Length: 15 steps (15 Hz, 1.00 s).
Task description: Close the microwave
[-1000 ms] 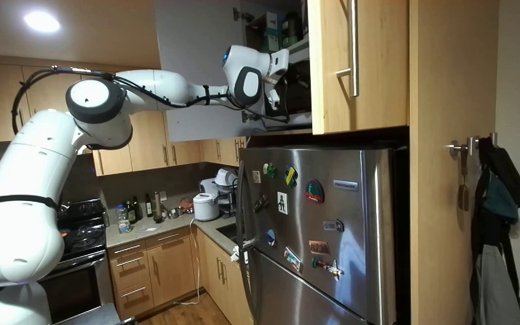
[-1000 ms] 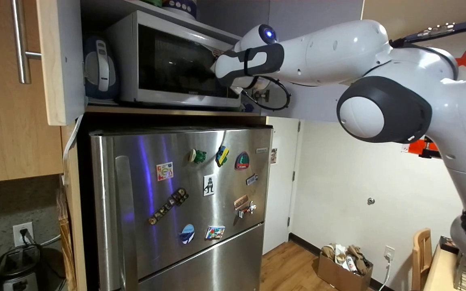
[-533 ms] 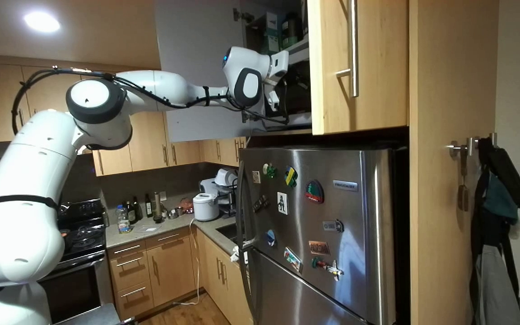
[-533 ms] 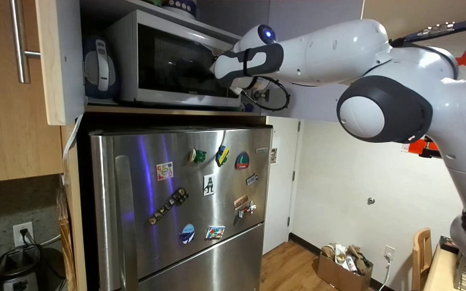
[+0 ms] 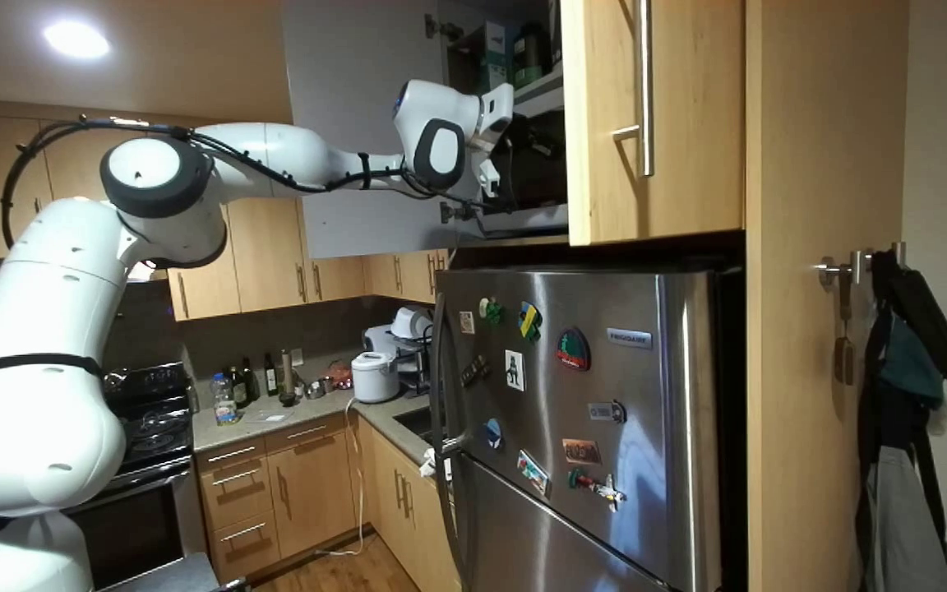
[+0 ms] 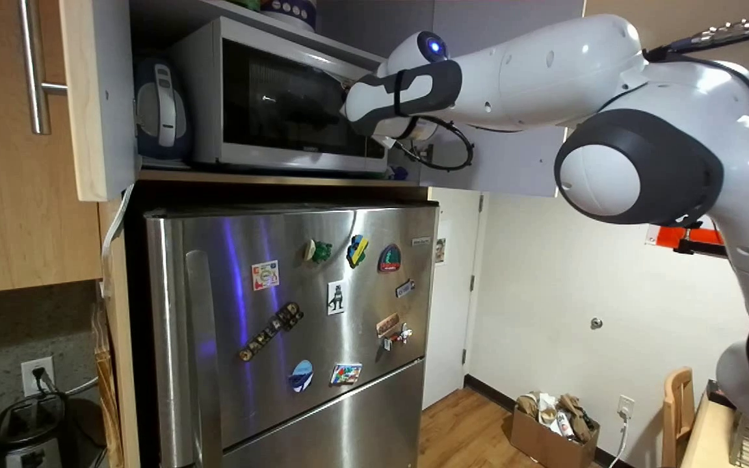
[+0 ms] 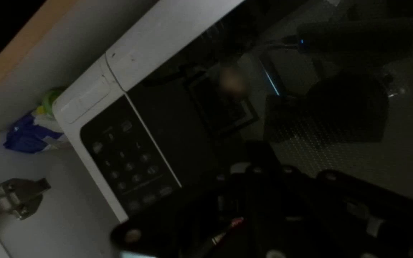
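Note:
The silver microwave (image 6: pixel 303 159) sits on a cabinet shelf above the refrigerator. Its dark glass door looks shut, flush with the button panel in the wrist view (image 7: pixel 131 165), with a thin seam between them. In an exterior view, only part of its front (image 5: pixel 535 218) shows behind the cabinet door. My gripper (image 7: pixel 260 147) is in front of the microwave's door, its dark fingers together with nothing visible between them. It also shows dark against the glass in an exterior view (image 5: pixel 541 144). Whether the fingertips touch the glass cannot be told.
Open cabinet doors stand on both sides of the microwave, one with a bar handle (image 5: pixel 646 90) and one behind my arm (image 5: pixel 367 123). A blue-grey appliance (image 6: pixel 163 110) stands beside the microwave. The refrigerator (image 6: pixel 231 403) is below. A metal hinge (image 7: pixel 20 199) and blue bag (image 7: pixel 31 132) are near the panel.
My arm and hand have drawn back a little from the microwave, with the elbow moving away from the cabinet and slightly up. The microwave looks unchanged.

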{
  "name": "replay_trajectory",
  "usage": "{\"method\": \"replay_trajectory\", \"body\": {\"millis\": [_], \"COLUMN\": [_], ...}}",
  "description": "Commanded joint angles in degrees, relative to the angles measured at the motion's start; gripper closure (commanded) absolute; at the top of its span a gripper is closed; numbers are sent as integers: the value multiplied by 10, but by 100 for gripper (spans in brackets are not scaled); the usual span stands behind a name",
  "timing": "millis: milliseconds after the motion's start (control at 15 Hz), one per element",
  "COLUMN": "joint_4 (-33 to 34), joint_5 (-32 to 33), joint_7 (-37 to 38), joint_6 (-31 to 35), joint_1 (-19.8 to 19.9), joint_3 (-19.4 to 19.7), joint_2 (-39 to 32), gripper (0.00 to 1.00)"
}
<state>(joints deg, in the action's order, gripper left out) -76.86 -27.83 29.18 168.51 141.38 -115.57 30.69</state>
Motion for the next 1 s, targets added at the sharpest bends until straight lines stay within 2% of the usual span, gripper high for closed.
{"method": "replay_trajectory", "body": {"millis": [0, 333, 400, 533, 600, 733, 867, 933], "joint_4": [-56, -82, -84, -80, -67, -4, 89, 119], "joint_5": [18, 31, 33, 33, 25, -19, -59, -76], "joint_7": [-58, -93, -94, -97, -94, -104, -40, -14], "joint_6": [6, 0, -1, 3, 10, 41, 32, 27], "joint_1": [-46, -72, -75, -75, -64, 8, 80, 103], "joint_3": [10, 20, 23, 23, 16, -55, -78, -84], "joint_2": [-54, -85, -89, -97, -96, -90, -33, -16], "gripper": [100, 98, 73, 68, 60, 45, 31, 23]}}
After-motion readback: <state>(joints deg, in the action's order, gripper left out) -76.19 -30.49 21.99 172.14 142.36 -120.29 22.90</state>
